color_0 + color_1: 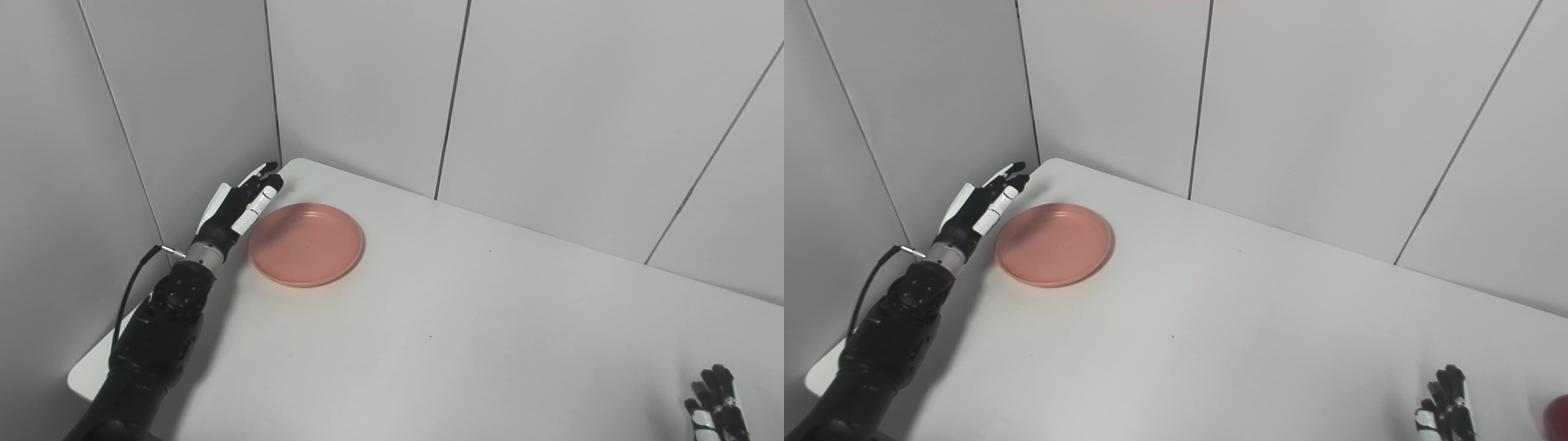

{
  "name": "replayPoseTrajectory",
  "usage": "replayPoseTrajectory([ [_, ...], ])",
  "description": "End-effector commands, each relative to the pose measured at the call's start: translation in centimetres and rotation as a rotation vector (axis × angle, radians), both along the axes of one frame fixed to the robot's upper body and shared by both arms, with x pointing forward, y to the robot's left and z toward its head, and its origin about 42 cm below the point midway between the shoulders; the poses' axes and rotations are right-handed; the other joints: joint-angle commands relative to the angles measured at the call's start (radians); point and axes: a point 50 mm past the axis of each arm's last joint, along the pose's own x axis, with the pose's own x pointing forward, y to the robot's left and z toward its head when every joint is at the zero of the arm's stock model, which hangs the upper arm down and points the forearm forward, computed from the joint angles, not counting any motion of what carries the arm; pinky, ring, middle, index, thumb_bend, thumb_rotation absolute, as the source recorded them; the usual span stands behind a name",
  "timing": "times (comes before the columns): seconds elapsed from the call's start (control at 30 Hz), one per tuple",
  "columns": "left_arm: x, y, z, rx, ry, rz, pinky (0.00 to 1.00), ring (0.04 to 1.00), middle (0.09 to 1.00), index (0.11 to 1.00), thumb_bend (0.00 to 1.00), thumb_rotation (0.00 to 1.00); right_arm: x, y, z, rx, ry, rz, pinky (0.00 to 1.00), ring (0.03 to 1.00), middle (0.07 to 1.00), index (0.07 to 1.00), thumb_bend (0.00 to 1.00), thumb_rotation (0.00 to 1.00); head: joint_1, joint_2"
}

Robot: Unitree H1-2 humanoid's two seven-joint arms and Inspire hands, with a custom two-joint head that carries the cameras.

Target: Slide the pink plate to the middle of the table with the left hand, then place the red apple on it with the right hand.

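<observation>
The plain white counter (465, 318) fills the lower frame. In the upper left the round pink plastic plate (305, 245) lies flat near the far corner. The left hand (242, 205), fingers straight and holding nothing, stands just beside its left rim, likely placed to push it toward the centre. The right hand (1448, 401) waits at lower right, partly cut off, so its grip cannot be told. A sliver of the red apple (1558, 416) shows at the right edge.

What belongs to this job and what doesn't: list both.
Job: pink plate; left hand, fingers open beside the plate's left rim; right hand; red apple, only its edge in view.
Other: table; wall panels.
</observation>
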Motion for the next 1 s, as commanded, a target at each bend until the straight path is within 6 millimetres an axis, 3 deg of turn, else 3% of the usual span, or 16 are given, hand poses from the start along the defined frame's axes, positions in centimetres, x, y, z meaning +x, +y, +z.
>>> replayPoseTrajectory([
  [0.0,1.1,0.9,2.7,0.035,-0.093,-0.016,0.91,0.899,0.902,0.91,0.77,1.0,-1.2,-0.1,-1.9,0.021,0.037,-0.005,1.0,1.0,1.0,1.0,0.68,0.73,-0.001,0.002],
  [0.47,1.3,1.3,0.1,0.026,-0.022,-0.057,0.97,0.926,0.906,0.909,0.93,1.0,-1.3,-0.2,-1.9,0.021,0.038,-0.003,1.0,1.0,1.0,1.0,0.67,0.74,0.0,0.008],
  [0.87,1.1,0.5,-1.4,-0.143,-0.042,-0.111,0.9,0.881,0.895,0.893,0.83,1.0,-1.4,-0.2,-1.9,0.016,0.036,-0.009,1.0,0.995,1.0,1.0,0.69,0.75,-0.001,0.014],
  [0.97,1.2,0.2,-1.6,-0.186,-0.038,-0.124,0.93,0.889,0.898,0.9,0.87,1.0,-1.4,-0.2,-1.9,0.018,0.033,-0.011,1.0,0.998,1.0,1.0,0.7,0.75,-0.001,0.015],
])
